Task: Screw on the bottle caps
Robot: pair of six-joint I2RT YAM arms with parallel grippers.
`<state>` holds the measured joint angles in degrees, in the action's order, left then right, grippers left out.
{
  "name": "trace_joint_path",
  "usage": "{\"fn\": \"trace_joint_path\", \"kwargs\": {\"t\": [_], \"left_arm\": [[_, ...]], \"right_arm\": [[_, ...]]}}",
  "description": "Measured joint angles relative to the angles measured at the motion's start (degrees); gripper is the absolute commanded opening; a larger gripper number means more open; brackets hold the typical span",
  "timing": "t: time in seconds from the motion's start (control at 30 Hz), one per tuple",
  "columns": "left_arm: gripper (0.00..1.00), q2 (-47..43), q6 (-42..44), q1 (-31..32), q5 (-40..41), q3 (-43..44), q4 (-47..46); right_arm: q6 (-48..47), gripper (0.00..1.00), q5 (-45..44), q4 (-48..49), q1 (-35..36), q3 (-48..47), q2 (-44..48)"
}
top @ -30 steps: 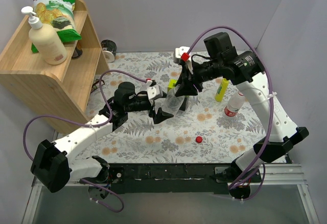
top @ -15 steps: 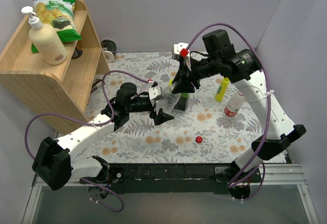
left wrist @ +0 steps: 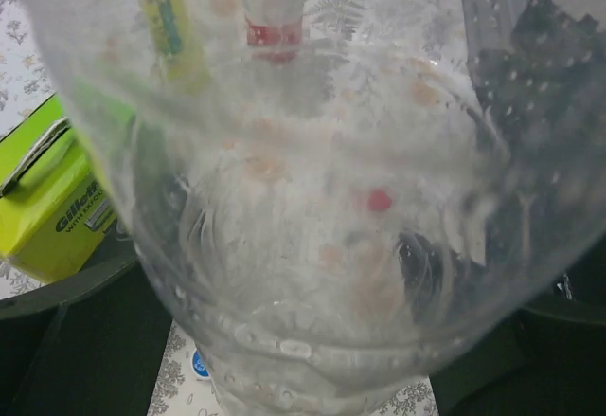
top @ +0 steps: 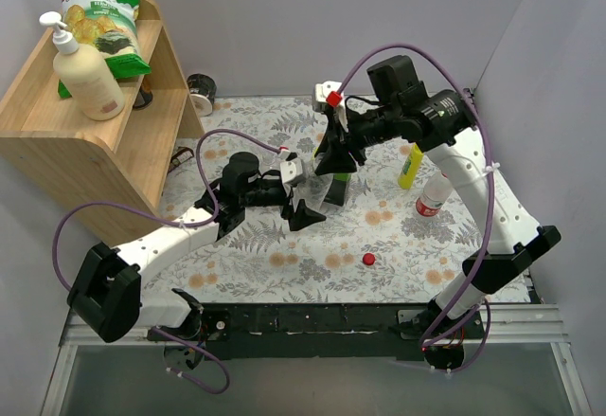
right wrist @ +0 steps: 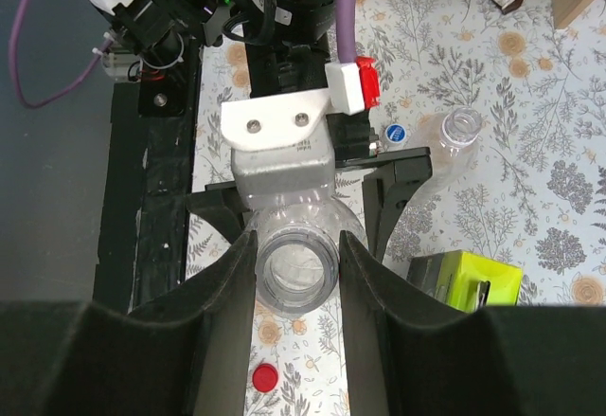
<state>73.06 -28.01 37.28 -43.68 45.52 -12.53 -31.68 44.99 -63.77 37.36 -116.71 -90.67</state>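
Observation:
My right gripper (top: 331, 163) is shut on the neck of a clear bottle (right wrist: 296, 266), which has no cap and is held above the table. My left gripper (top: 301, 192) is open, with one jaw on each side of that bottle's body. The bottle (left wrist: 312, 208) fills the left wrist view. A red cap (top: 369, 259) lies on the table near the front and also shows in the right wrist view (right wrist: 265, 375). A blue cap (right wrist: 395, 133) lies beside a second clear bottle (right wrist: 459, 132), which stands uncapped and upright. The labelled bottle (top: 434, 194) lies at the right.
A green box (right wrist: 464, 279) sits just behind the held bottle. A yellow squeeze bottle (top: 410, 166) lies right of it. A wooden shelf (top: 104, 141) at the back left holds a pump bottle (top: 87, 77) and a chip bag (top: 104, 13).
My left gripper has moved slightly down, with its jaws still around the bottle. My right gripper has carried the bottle slightly left and back.

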Motion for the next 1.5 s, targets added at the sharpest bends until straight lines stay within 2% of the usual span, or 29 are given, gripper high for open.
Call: {"fn": "trace_joint_path", "kwargs": {"t": [0.1,0.27,0.33,0.4,0.47,0.6,0.9,1.0,1.2,1.4,1.5], "left_arm": [[0.82,0.85,0.07,0.00,-0.46,0.24,0.02],[0.66,0.87,0.11,-0.02,-0.92,0.42,0.02],[0.63,0.87,0.04,0.00,-1.01,0.42,0.02],[0.66,0.87,0.02,0.00,-1.01,0.44,0.09],[0.75,0.87,0.04,0.00,-0.96,0.44,0.09],[0.84,0.70,0.13,0.00,-0.70,0.28,-0.09],[0.87,-1.07,0.57,-0.02,0.24,-0.33,0.04],[0.87,-1.07,0.44,-0.02,0.37,-0.61,-0.20],[0.75,-0.83,-1.44,0.00,1.07,-0.94,-2.95],[0.74,-0.20,-2.47,0.00,1.68,-0.96,-5.25],[0.68,-0.04,-2.60,0.00,1.60,-0.96,-5.97]], "right_arm": [[-0.20,0.01,-0.57,-0.02,0.74,-0.20,-1.40],[-0.33,0.01,-1.84,-0.17,2.01,-0.20,-2.60],[-0.33,0.01,-2.25,-0.22,2.14,-0.22,-2.60],[-0.33,0.01,-2.69,-0.22,2.21,-0.22,-2.60],[-0.26,0.01,-3.08,-0.44,2.21,-0.61,-2.60],[-0.28,0.01,-4.17,-1.36,2.40,-3.56,-2.71],[-1.11,0.01,-4.94,-3.26,2.43,-6.86,-2.80],[-1.11,0.01,-4.83,-3.32,2.45,-6.84,-2.80],[-0.79,0.01,-4.11,-3.19,2.47,-7.08,-2.84],[0.00,0.01,-3.61,-2.95,2.47,-7.17,-2.84],[0.22,0.01,-3.19,-2.69,2.47,-7.17,-2.84]]}}
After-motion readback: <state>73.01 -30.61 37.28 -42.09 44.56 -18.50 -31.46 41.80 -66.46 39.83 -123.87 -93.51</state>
